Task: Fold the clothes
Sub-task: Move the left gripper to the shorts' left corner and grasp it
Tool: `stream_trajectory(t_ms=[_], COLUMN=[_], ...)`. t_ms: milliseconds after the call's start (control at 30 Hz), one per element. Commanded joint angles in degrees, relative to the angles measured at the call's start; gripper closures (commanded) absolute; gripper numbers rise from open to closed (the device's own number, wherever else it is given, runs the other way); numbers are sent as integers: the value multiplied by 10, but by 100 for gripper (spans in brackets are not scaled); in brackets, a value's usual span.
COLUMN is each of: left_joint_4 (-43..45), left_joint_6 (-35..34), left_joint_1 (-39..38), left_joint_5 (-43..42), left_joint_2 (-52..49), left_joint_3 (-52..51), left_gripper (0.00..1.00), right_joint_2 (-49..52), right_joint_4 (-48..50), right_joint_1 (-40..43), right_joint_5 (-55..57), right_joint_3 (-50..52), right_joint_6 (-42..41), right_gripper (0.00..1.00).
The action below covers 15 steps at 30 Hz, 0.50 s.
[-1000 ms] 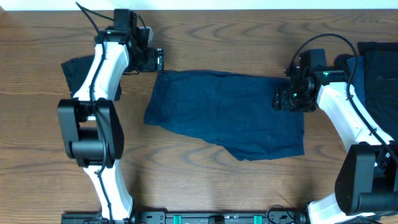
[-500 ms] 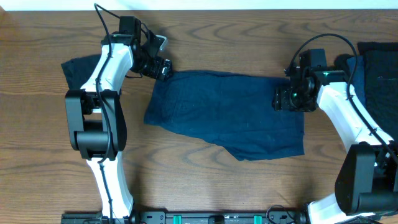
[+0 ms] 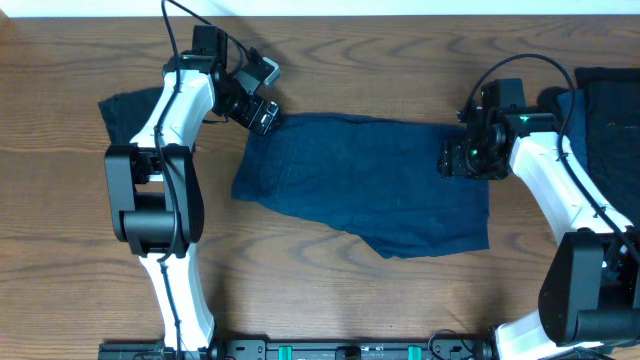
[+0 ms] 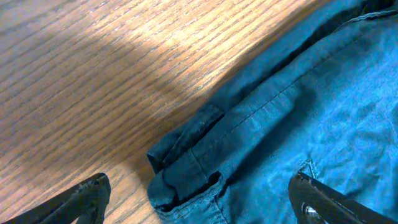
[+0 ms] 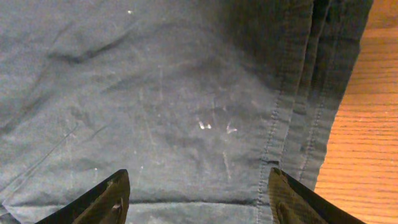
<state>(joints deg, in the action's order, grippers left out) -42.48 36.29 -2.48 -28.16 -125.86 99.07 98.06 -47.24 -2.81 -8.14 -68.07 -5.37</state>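
A navy blue garment [image 3: 365,185] lies spread flat in the middle of the wooden table. My left gripper [image 3: 262,116] is open over its top left corner; the left wrist view shows the folded hem corner [image 4: 186,177] between the open fingers [image 4: 199,208]. My right gripper [image 3: 452,160] is open over the garment's right edge; the right wrist view shows the stitched hem [image 5: 292,124] between its fingers [image 5: 199,199]. A dark garment [image 3: 125,110] lies at the left behind the left arm. More dark clothes [image 3: 605,110] are heaped at the far right.
Bare wooden table [image 3: 330,280] surrounds the spread garment. The arm bases stand at the front edge, left [image 3: 150,225] and right [image 3: 585,290]. A white strip [image 3: 400,6] runs along the table's back edge.
My left gripper has moved right and down onto the garment's top left corner. The right arm and the garment have not moved.
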Motion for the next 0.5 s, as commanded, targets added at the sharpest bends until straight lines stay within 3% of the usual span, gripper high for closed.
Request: stream_trajectory(t_ms=[0,267,467], left_joint_4=[0,2,-6], left_joint_6=[17,16,16], left_joint_1=[-1,-1,-1], left_joint_5=[-7,-7,-8], left_joint_2=[-25,-36,-36], left_joint_3=[-5,-5,-5], left_gripper=[7,9,26], right_joint_2=[-3,-3,-3], right_joint_4=[2,3,3], right_joint_1=[2,2,2], right_joint_5=[-2,-2,-2], right_joint_3=[0,0,0], right_joint_6=[9,10,10], right_gripper=[31,31,30])
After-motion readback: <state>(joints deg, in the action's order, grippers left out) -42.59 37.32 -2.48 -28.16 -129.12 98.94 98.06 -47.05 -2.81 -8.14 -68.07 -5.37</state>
